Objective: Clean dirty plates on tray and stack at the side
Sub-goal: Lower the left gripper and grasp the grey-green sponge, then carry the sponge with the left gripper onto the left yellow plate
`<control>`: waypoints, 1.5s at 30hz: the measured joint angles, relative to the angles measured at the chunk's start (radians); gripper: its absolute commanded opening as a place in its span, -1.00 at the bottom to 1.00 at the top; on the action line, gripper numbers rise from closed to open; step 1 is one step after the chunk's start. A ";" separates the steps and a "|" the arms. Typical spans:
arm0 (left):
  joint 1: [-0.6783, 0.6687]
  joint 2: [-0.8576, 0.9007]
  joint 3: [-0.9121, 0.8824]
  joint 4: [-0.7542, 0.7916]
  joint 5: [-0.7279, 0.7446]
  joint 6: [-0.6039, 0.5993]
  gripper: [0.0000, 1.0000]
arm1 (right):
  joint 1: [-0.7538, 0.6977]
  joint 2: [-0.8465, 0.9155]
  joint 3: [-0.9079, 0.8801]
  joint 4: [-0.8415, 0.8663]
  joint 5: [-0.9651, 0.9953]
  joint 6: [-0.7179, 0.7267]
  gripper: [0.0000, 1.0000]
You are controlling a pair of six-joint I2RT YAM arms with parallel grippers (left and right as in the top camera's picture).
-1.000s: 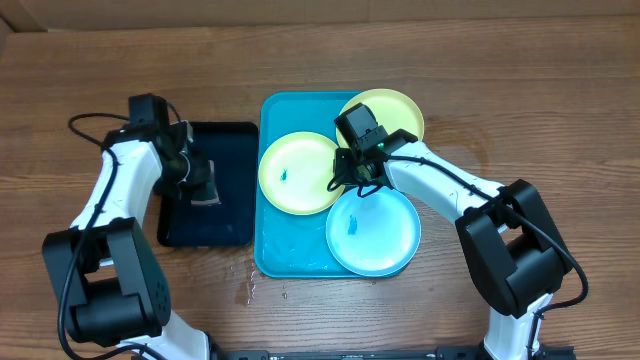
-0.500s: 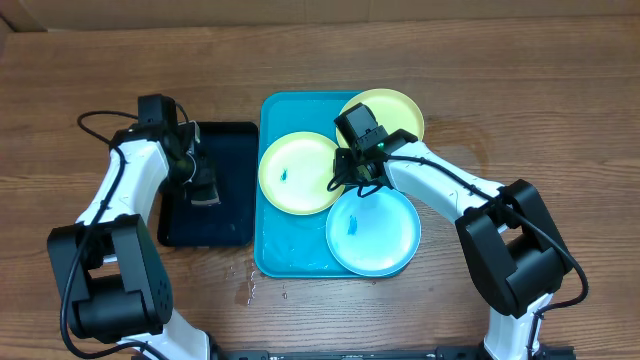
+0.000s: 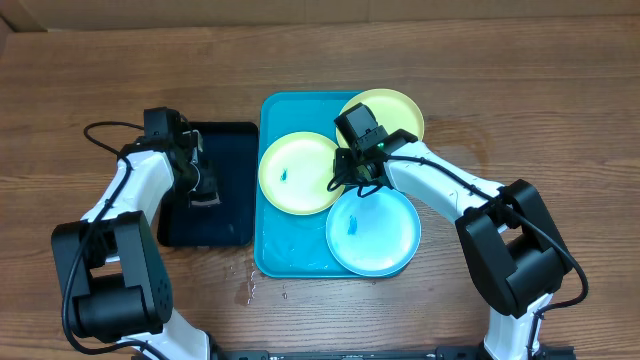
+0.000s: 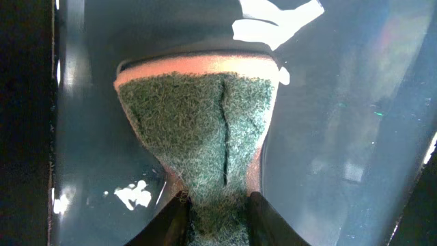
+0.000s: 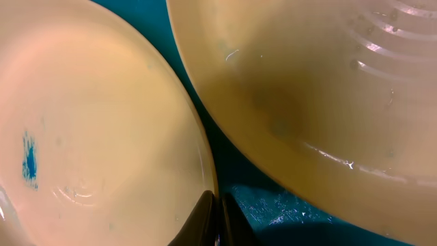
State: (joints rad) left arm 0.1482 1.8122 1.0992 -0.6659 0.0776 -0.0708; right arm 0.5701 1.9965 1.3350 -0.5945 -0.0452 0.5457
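Note:
Three plates lie on the blue tray (image 3: pixel 272 250): a yellow-green plate (image 3: pixel 290 172) on the left with a small blue smear, a yellow plate (image 3: pixel 395 108) at the back right, and a light blue plate (image 3: pixel 375 235) in front. My right gripper (image 3: pixel 346 176) is shut on the right rim of the yellow-green plate (image 5: pixel 89 137), its tips (image 5: pixel 218 219) pinching the edge beside the yellow plate (image 5: pixel 328 89). My left gripper (image 4: pixel 218 222) is shut on a green-and-orange sponge (image 4: pixel 198 116), squeezing it narrow, over the black tray (image 4: pixel 341 137).
The black tray (image 3: pixel 225 225) sits just left of the blue tray, with the sponge (image 3: pixel 206 196) and left gripper (image 3: pixel 204 186) above it. The blue tray floor (image 5: pixel 273 212) is wet. Small droplets mark the wooden table (image 3: pixel 250 290) near the tray's front left corner.
The left arm has shifted a little to the right over the black tray with the sponge in its grip. The right arm and the plates have not moved.

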 measured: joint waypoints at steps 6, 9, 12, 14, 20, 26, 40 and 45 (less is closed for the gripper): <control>0.000 0.000 -0.003 0.008 0.015 -0.004 -0.92 | 0.000 0.000 0.000 0.000 0.000 0.001 -0.92; 0.002 0.000 0.003 -0.018 0.044 -0.003 -0.92 | 0.000 0.000 0.000 -0.006 0.000 0.001 -0.92; 0.003 0.000 0.021 -0.066 0.081 0.000 -0.92 | 0.000 0.000 0.000 -0.014 0.000 0.000 -0.92; 0.003 -0.011 0.037 -0.092 0.105 0.000 -0.92 | 0.000 0.000 0.000 -0.020 0.000 0.000 -0.92; 0.003 -0.207 0.072 -0.126 0.162 0.000 -0.92 | 0.000 0.000 0.000 -0.029 0.000 0.004 -0.92; 0.003 -0.365 0.086 -0.167 0.185 0.000 -0.92 | 0.000 0.000 0.000 -0.031 0.000 0.005 -0.92; -0.058 -0.426 0.086 -0.247 0.140 0.000 -0.92 | -0.006 0.000 0.002 -0.043 -0.026 0.030 -0.92; -0.121 -0.426 0.117 -0.291 -0.016 -0.012 -0.92 | -0.006 0.000 0.006 -0.057 -0.032 0.031 -0.92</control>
State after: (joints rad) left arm 0.0269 1.3857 1.2160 -0.9573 0.0612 -0.0826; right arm 0.5644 1.9965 1.3411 -0.6518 -0.0772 0.5766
